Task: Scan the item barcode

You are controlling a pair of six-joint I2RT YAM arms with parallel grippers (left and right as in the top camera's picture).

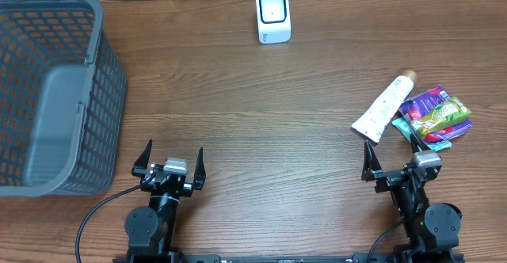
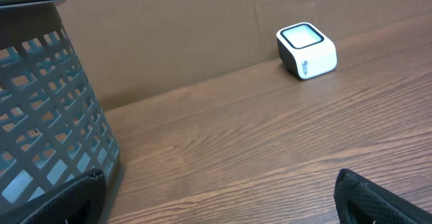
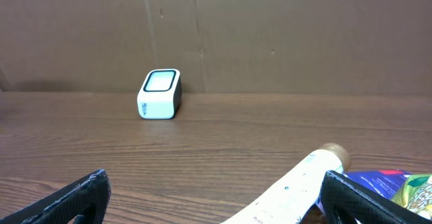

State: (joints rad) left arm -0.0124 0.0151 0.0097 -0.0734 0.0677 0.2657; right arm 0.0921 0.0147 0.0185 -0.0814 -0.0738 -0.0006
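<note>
The white barcode scanner point(image 1: 273, 15) with a dark-rimmed window stands at the far middle of the table; it also shows in the left wrist view point(image 2: 307, 50) and the right wrist view point(image 3: 160, 94). A white tube point(image 1: 384, 106) with a tan cap lies at the right, its lower end in front of my right gripper point(image 1: 394, 156). A purple pouch point(image 1: 424, 101) and a green snack packet point(image 1: 444, 119) lie beside it. My right gripper point(image 3: 216, 183) is open and holds nothing, with the tube point(image 3: 304, 183) by its right finger. My left gripper point(image 1: 173, 156) stands open and holds nothing point(image 2: 219, 183).
A grey mesh basket point(image 1: 47, 97) fills the left side of the table, close to my left gripper's left finger point(image 2: 74, 197). A brown cardboard wall point(image 3: 270, 35) backs the table behind the scanner.
</note>
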